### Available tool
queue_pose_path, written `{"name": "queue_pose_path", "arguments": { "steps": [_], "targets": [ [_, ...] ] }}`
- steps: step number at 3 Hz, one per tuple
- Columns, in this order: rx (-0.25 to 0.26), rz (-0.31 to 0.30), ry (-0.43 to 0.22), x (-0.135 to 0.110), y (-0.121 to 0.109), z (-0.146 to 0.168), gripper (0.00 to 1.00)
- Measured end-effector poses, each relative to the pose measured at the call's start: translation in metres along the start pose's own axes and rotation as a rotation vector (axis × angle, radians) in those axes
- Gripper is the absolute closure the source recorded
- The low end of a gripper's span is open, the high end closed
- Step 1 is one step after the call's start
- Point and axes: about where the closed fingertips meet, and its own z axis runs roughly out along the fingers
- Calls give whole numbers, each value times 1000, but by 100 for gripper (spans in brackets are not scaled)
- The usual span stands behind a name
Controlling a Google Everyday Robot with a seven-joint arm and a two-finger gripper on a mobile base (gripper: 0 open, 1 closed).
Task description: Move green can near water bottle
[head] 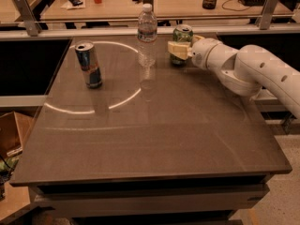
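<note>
The green can (183, 33), short and round with a silver top, stands at the far edge of the smooth brown table (164, 125), just to the right of the bottle (146, 34) but not touching it. The gripper (177, 50) has its cream-coloured fingers closed around the can's lower half. The bottle is clear ribbed plastic with a white cap. A slim blue can (88, 64) stands well apart on the left. No writing can be read.
</note>
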Motion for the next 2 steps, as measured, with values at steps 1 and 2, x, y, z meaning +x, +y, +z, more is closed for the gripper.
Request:
{"name": "queue_pose_path", "arguments": {
  "steps": [1, 2],
  "targets": [
    [-41, 16, -3, 1, 14, 5, 100],
    [-88, 22, 20, 12, 31, 8, 100]
  ]
}}
